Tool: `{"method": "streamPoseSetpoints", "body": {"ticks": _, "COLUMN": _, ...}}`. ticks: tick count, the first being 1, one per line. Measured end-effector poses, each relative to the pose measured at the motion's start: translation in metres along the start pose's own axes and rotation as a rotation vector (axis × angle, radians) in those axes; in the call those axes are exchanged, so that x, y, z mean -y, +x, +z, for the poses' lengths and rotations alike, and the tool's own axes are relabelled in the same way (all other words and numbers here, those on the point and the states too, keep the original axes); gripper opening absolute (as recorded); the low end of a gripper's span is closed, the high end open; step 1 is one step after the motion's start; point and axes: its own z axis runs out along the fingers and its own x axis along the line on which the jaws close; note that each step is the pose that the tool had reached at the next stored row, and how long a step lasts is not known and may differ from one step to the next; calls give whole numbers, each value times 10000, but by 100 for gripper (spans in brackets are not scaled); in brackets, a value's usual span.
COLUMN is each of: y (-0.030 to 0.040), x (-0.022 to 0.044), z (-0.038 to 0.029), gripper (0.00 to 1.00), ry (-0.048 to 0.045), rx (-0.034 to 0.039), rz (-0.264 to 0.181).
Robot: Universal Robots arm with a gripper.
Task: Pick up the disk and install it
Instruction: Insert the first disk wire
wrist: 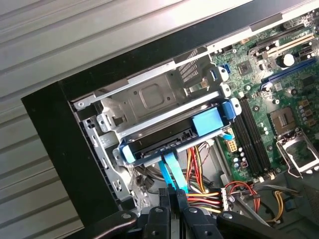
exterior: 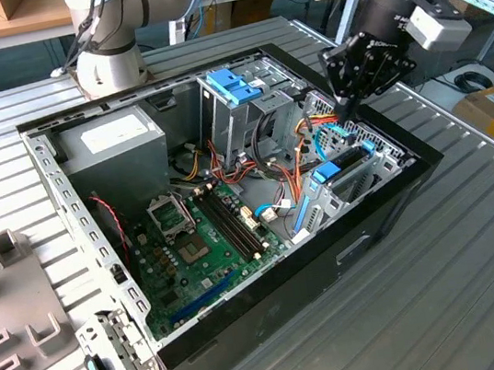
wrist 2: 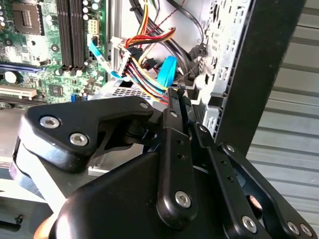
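The disk, a dark flat drive in a bright blue carrier rail, lies slotted in the metal drive bay at the open computer case's front corner. In the exterior view the disk sits low at the case's right end, its blue tab facing the motherboard. My gripper hangs above and just behind that bay, apart from the disk. Its two black fingers are pressed together, shut with nothing between them. A blue data cable runs from the disk toward the fingertips.
The open black case rests on a ribbed metal table. Inside are a green motherboard, a grey power supply, a tall metal cage with a blue handle and bundled coloured wires. Grey fixtures stand at the exterior view's left.
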Motion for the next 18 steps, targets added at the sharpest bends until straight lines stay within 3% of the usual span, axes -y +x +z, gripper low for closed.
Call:
{"method": "streamPoseSetpoints", "body": {"ticks": 9, "y": -4, "x": -1, "z": 0, "gripper": 16, "ry": 5, "rx": -3, "rz": 87}}
{"method": "streamPoseSetpoints", "body": {"ticks": 18, "y": -4, "x": -1, "z": 2, "gripper": 16, "ry": 99, "rx": -52, "rz": 1455}}
